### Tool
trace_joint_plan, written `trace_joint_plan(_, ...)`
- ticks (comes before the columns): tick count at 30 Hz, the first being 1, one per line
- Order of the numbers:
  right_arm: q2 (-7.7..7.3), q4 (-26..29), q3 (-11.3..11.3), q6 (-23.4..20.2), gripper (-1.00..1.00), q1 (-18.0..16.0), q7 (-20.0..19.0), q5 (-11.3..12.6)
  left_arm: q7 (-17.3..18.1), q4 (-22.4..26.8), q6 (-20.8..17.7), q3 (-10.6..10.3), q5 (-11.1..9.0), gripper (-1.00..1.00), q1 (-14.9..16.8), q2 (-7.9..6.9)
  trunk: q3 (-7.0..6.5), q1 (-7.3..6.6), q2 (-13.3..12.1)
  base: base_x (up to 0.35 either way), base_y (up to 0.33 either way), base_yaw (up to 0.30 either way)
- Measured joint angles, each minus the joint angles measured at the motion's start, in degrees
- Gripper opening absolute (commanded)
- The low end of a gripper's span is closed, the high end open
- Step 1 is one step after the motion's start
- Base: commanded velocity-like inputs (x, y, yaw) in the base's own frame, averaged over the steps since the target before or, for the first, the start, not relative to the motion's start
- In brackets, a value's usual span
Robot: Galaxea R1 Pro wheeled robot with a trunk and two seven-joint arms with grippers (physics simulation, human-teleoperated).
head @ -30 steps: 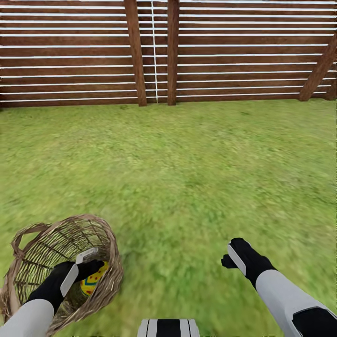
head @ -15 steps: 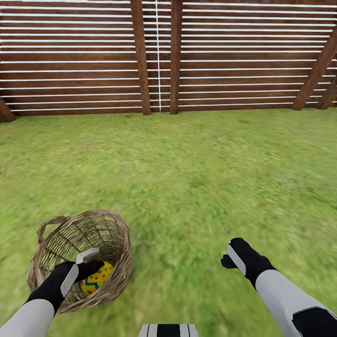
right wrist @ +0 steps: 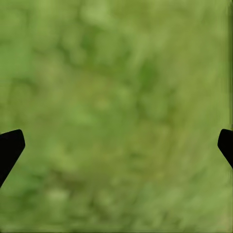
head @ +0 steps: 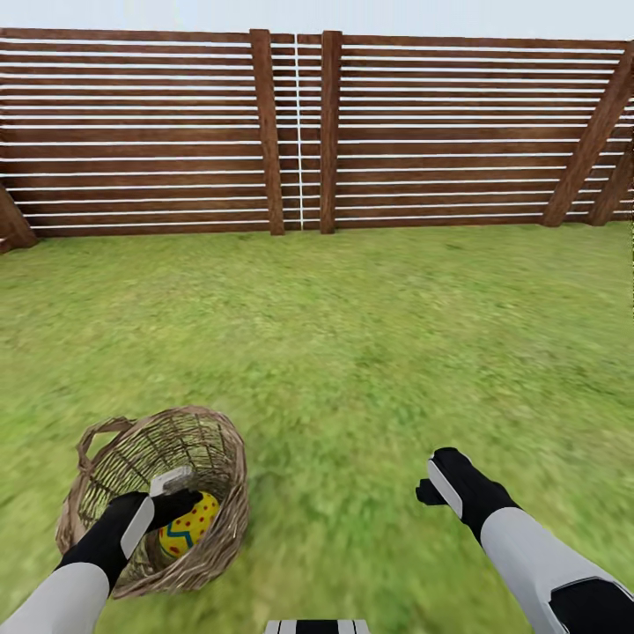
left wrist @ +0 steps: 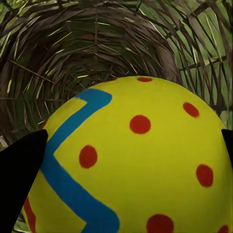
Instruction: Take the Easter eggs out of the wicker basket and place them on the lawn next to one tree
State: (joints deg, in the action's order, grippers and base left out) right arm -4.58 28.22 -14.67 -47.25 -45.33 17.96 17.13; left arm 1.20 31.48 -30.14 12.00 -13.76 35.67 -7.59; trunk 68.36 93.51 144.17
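Egg (head: pixel 189 524), yellow with red dots and a blue-teal zigzag band, sits between the black fingers of the left pincer (head: pixel 180 504), above the inside of the basket (head: pixel 224 458). In the left wrist view the egg (left wrist: pixel 141 160) bulges large between two dark fingertips (left wrist: pixel 19 179) set at either side of it, with the woven wall behind. The fingers look closed onto it, so I judge it gripped, though the contact itself is hidden by the egg's own curve.

Over the last second the whole head view has shifted: the fence (head: pixel 317 132) now sits lower, with a strip of sky above its top rail, and the basket lies further right in the picture. That is the camera and body moving, not the basket. Both arms keep the same place in the view throughout, and the egg stays in the same spot against the left fingers. My reading is that the robot is rising or backing off with the egg held, which would lift it clear of the rim.

The right pincer (head: pixel 433 489) hangs over bare lawn (head: pixel 379 352), its tips (right wrist: pixel 10 145) spread wide with nothing but grass between them.

Whether other eggs lie deeper in the basket cannot be told. No tree is in sight, so one has yet to be found.
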Motion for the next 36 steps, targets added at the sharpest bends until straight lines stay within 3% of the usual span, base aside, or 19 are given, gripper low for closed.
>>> trace_joint_plan(30, -0.26, 0.03, 0.11, 1.50, 1.00, 0.00, -0.10, 0.08, 0.00, -0.04, 0.00, -0.11, 0.07, -1.00, 0.00, 0.00, -6.65, -0.77, -0.40, 0.000, 0.000, 0.000)
trace_joint_plan(36, -0.23, 0.02, 0.09, 1.51, 1.00, 0.01, -0.07, 0.03, 0.00, -0.03, -0.02, -0.10, -0.07, -1.00, 0.00, 0.00, -7.98, -0.89, -0.49, -0.274, 0.072, 0.000)
